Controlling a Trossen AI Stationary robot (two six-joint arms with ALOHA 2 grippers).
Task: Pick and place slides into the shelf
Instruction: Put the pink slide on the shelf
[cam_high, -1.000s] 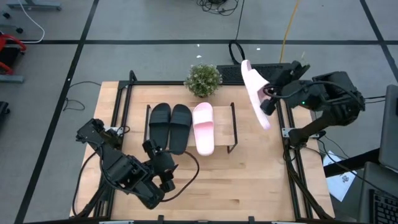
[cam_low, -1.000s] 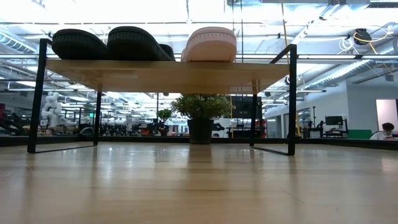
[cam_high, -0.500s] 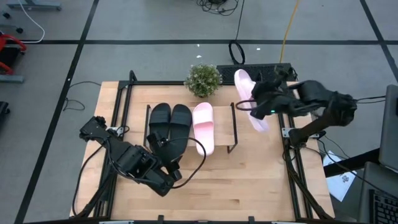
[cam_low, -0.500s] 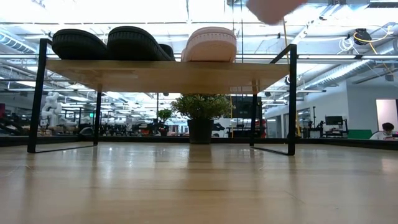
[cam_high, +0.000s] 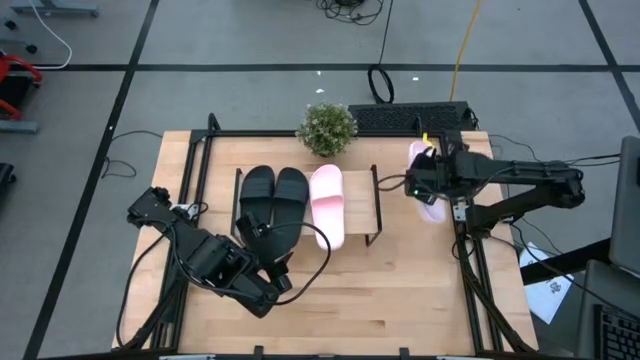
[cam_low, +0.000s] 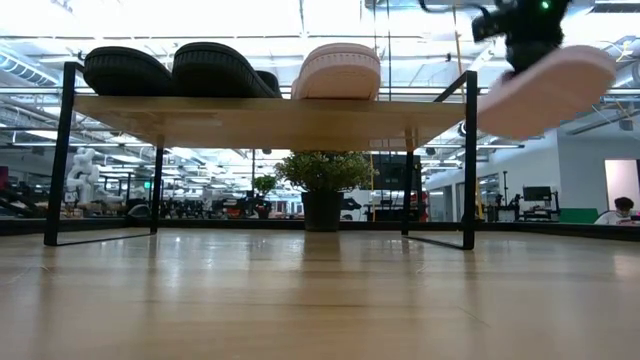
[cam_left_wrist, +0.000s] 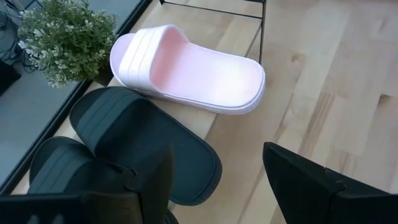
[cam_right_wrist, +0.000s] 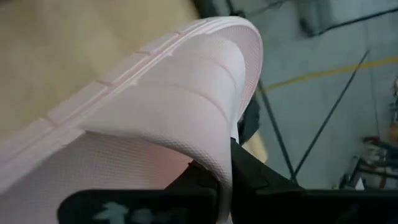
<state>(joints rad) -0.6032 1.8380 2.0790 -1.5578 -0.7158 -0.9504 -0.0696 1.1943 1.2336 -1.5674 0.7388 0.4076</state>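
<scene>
Two black slides (cam_high: 274, 200) and one pink slide (cam_high: 327, 205) lie sole-down, side by side, on the light-wood shelf (cam_high: 360, 200), seen from the side as a board on black legs (cam_low: 260, 120). My right gripper (cam_high: 422, 178) is shut on the second pink slide (cam_low: 545, 92), which hangs in the air just right of the shelf, near the table's right edge. My left gripper (cam_left_wrist: 217, 186) is open at the shelf's near edge, close to the heels of the black slides (cam_left_wrist: 143, 149), touching nothing. My right gripper holds the pink slide by the edge of its wide strap (cam_right_wrist: 219, 146), one finger (cam_right_wrist: 252, 171) on each face of the strap. It comes from above. The slide is lifted clear of table and shelf and hangs tilted below the gripper, its sole (cam_low: 560, 100) facing down.
A small potted plant (cam_high: 326, 128) stands at the table's far edge behind the shelf. Black rails (cam_high: 462, 230) run along the table's sides. The shelf's right end (cam_high: 362, 215) is bare wood beside the pink slide. Bare tabletop (cam_high: 400, 290) lies near of the shelf.
My right gripper has come down from high over the table's far right corner to shelf height, carrying the pink slide, which has turned from steeply upright to nearly flat. My left gripper has moved a little toward the shelf's near edge.
</scene>
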